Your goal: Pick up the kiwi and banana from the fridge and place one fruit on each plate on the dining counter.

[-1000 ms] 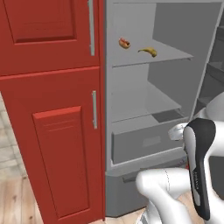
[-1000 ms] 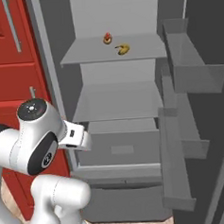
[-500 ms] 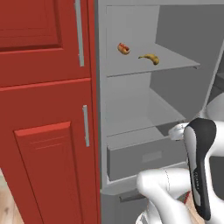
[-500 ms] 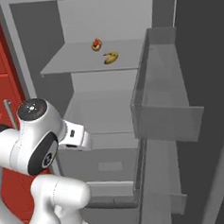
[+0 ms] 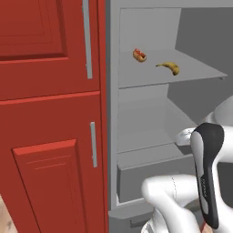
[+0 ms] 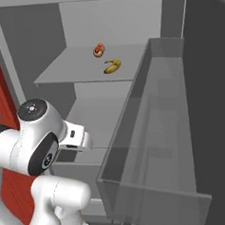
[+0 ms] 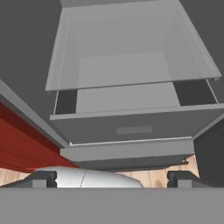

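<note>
Hand view is showing you the nearest ground first: the gripper (image 7: pixel 112 177) is hanging low in front of the tall grey fridge (image 5: pixel 150 113), its two dark tips standing well apart with nothing between them, so you are working with open, empty fingers. Just beyond them the grey pull-out drawer (image 7: pixel 131 118) is lying below a bare flat grey shelf (image 7: pixel 124 70). Compared with a second ago, both base views are sitting closer to the cabinet interior and the whole picture is shifted, which means the base is driving in, not that the food is moving; the fruit is keeping its place on its shelf. For the task, that is putting you nearer to reach, though the hand is aiming well below the fruit, so you will likely need to raise it. Farther up and back, on the upper grey shelf (image 6: pixel 78 69), the small curved yellow banana with brownish spots (image 6: pixel 112 65) is lying flat, and just behind it is sitting the red-and-tan hot-dog-like food item (image 6: pixel 98 49), apart from it. In the right base view the banana's long axis is running diagonally, from front-left to back-right; in the left base view (image 5: pixel 168 68) it is reading nearly crosswise. The clear door bin (image 6: pixel 158 130) is standing close on your right.
</note>
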You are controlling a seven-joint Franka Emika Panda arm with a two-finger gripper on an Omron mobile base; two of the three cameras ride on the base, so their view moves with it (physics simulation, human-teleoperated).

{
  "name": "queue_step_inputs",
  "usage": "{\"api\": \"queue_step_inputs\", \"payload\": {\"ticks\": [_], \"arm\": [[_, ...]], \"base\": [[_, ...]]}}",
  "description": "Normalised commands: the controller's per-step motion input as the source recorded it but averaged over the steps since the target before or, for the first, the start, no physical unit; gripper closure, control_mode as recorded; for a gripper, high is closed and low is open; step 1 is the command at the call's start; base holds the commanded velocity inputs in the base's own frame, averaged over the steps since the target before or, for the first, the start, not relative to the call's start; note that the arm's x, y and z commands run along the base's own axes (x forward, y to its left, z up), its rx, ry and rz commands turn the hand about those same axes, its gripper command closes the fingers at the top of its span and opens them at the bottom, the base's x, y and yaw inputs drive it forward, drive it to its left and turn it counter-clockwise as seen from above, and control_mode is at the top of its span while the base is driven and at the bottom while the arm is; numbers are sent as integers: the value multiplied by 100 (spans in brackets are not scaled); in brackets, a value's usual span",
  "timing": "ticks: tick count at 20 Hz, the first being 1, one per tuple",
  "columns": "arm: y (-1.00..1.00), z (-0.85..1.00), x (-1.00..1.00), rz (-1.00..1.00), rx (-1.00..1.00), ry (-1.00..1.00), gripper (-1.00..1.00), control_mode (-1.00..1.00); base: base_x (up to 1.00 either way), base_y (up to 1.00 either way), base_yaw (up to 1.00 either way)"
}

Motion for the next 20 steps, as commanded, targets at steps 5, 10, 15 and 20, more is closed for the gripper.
{"api": "queue_step_inputs", "payload": {"ticks": [5, 10, 15, 20], "arm": [[-22, 13, 41, 4, 2, 0, -100, -100], [-31, 74, 45, 0, 0, 0, -100, -100], [-7, 100, 59, -1, -5, 0, -100, -100], [-6, 79, 68, -4, -2, 1, -100, -100]], "base": [[14, -3, 2], [0, 0, 0], [0, 0, 0], [0, 0, 0]]}}
